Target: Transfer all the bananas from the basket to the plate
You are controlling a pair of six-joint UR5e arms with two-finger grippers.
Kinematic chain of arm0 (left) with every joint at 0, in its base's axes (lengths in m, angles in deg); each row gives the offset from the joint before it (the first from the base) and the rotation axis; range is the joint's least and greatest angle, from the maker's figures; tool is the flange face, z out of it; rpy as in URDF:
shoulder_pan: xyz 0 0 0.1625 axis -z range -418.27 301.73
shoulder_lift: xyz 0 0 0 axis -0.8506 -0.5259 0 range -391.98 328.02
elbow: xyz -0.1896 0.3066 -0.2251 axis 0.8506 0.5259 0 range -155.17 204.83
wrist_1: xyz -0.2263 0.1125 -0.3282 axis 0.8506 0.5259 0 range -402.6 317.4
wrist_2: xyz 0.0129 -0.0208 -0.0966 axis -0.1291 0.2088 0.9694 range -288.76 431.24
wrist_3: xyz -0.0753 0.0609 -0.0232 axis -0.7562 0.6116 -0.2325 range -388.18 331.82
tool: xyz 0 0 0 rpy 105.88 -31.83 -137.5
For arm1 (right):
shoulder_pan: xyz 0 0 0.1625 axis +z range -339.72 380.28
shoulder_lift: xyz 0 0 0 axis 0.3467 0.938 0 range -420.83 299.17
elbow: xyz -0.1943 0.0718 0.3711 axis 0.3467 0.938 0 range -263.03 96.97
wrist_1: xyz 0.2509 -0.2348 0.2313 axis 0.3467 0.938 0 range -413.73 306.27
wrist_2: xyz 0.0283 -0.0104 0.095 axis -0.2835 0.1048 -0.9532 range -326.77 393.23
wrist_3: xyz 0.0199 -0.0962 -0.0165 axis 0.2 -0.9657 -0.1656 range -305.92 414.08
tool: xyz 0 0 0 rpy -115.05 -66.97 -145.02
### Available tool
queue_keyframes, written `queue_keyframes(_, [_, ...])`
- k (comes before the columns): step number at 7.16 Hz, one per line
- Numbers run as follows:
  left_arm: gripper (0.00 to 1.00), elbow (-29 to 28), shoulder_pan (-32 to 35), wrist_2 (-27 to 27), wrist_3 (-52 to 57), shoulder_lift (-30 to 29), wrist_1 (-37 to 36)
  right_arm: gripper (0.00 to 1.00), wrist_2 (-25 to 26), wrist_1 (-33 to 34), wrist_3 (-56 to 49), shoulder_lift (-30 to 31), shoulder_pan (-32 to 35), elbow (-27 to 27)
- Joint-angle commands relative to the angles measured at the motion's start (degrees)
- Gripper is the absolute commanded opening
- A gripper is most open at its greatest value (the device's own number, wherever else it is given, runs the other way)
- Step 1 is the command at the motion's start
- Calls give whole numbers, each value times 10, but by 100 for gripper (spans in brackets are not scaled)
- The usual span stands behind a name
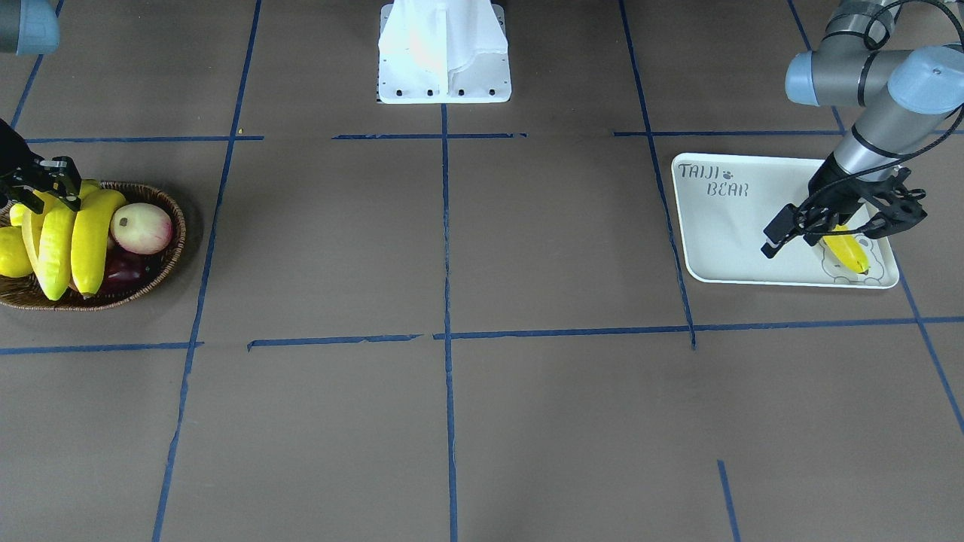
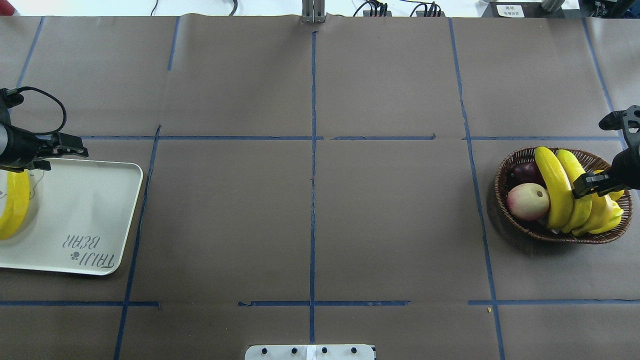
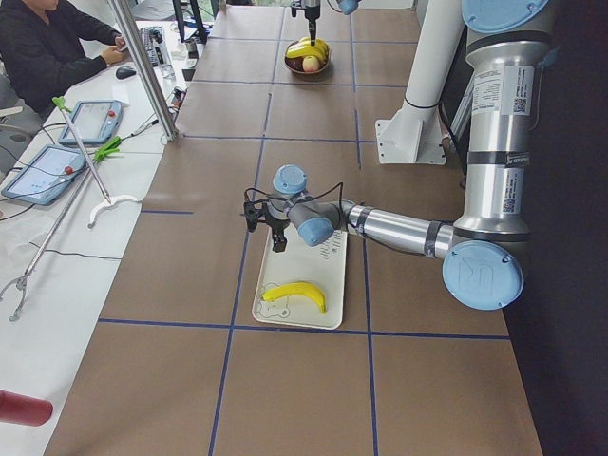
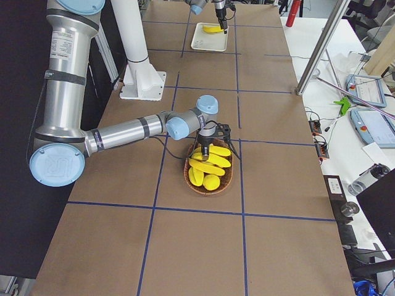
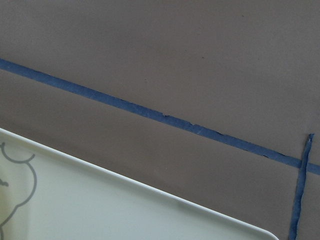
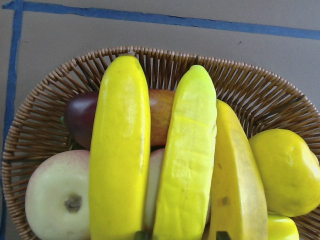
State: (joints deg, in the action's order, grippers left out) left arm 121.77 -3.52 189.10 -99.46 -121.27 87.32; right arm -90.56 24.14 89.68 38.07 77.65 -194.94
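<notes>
Three bananas lie side by side in the wicker basket (image 1: 169,256), shown close up in the right wrist view. My right gripper (image 1: 49,188) is down on them, and its fingertips (image 6: 142,235) are still part open astride the middle banana (image 6: 187,165), which rests in the basket. Another banana (image 1: 847,252) lies on the white plate (image 1: 723,226) over the printed bear face. My left gripper (image 1: 836,226) hangs just above the plate (image 2: 85,210), open and holding nothing, apart from that banana (image 2: 15,205).
The basket also holds a pink-white apple (image 1: 141,227), a dark purple fruit (image 2: 525,172) and stubby yellow fruits (image 6: 285,170). The white robot base (image 1: 444,53) stands at the table's robot side. A person (image 3: 47,47) sits at a side desk with tablets.
</notes>
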Motion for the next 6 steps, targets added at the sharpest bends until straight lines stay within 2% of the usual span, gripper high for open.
queue_keyframes(1, [100,0,0,0,0,0,0,55,1,1,1,1,-3,1])
queue_keyframes(5, [100,-1,0,0,0,-5,-3,51,1,0,2,-3,-16,13])
queue_keyframes(6, [100,0,0,-1,0,-8,-4,45,1,0,2,-3,-15,13])
